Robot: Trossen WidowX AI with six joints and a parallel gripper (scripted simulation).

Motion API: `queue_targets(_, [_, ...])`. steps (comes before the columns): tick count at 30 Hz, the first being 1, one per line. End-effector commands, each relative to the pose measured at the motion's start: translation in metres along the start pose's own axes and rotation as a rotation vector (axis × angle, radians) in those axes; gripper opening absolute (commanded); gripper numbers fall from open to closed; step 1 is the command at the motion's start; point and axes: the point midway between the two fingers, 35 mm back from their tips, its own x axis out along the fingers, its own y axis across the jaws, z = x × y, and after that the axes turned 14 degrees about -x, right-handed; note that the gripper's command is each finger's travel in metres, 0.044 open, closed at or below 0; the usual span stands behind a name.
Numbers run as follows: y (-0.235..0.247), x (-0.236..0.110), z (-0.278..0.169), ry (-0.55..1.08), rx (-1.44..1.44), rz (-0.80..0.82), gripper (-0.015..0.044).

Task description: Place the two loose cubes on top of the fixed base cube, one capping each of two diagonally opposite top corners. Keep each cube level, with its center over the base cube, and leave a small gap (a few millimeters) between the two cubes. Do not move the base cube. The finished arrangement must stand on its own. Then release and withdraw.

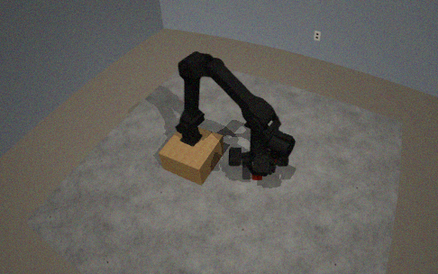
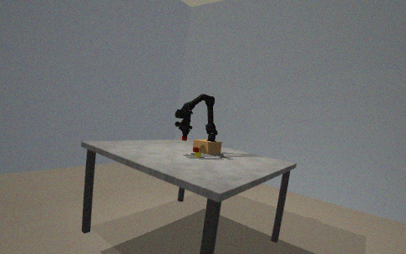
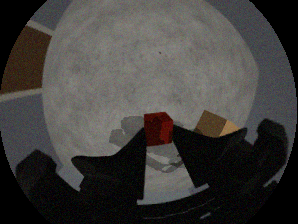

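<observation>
My gripper point(image 1: 258, 175) point(image 2: 185, 136) point(image 3: 157, 128) points down and is shut on a red cube point(image 1: 257, 178) point(image 2: 184, 139) point(image 3: 155, 129). It holds this cube raised above the table, as the exterior view shows. The yellow base cube point(image 2: 198, 154) stands on the table near the wooden block. The other red cube point(image 2: 195, 149) sits on top of it, offset toward one side in the exterior view. In the top view the arm hides nearly all of this stack, and the wrist view does not show it.
The arm stands on a wooden block point(image 1: 187, 153) point(image 2: 209, 147) point(image 3: 211, 124), which lies to the right in the wrist view. The grey table point(image 1: 156, 225) point(image 2: 144, 160) point(image 3: 150, 65) carries the block and the cube stack. The arm's shadow falls around the gripper.
</observation>
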Motion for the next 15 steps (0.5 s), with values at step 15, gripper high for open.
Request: queue_targets(15, [0.033,0.0,-0.043,-0.006,-0.258,0.004,0.0105])
